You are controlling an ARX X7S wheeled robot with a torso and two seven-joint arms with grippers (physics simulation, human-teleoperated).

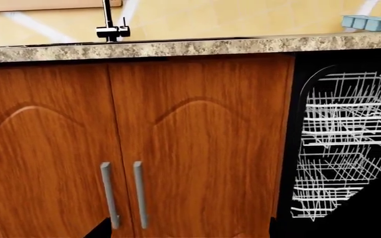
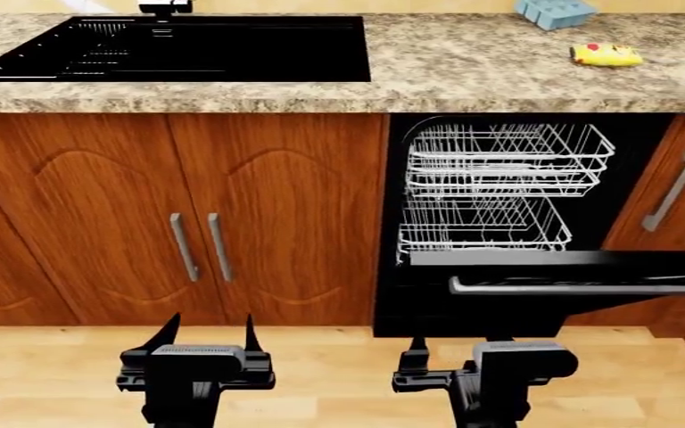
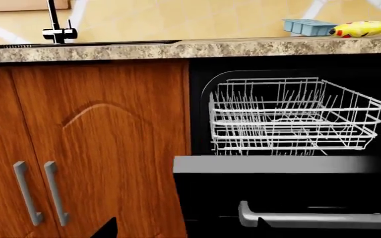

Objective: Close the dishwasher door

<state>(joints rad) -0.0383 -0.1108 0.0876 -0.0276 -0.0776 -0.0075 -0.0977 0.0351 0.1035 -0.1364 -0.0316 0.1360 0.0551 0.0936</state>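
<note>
Glossy black dishwasher door (image 2: 557, 267) with silver bar handle (image 2: 581, 285): partly lowered below white wire racks (image 2: 498, 183), right of brown cabinet doors. Left gripper (image 2: 211, 334) spread wide, empty; right gripper (image 2: 452, 349) width indeterminate.

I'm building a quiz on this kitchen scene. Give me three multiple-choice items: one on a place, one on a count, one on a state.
1. Where is the yellow item?
A. in the sink
B. on the countertop above the dishwasher
C. on the floor

2. How many wire racks show inside the dishwasher?
A. one
B. two
C. four

3. How is the dishwasher door?
A. partly open
B. fully shut
C. missing

Key: B, it lies on the stone top near the blue tray; B, an upper and a lower rack show; A, the racks are exposed above the door's tilted panel and silver handle.
</note>
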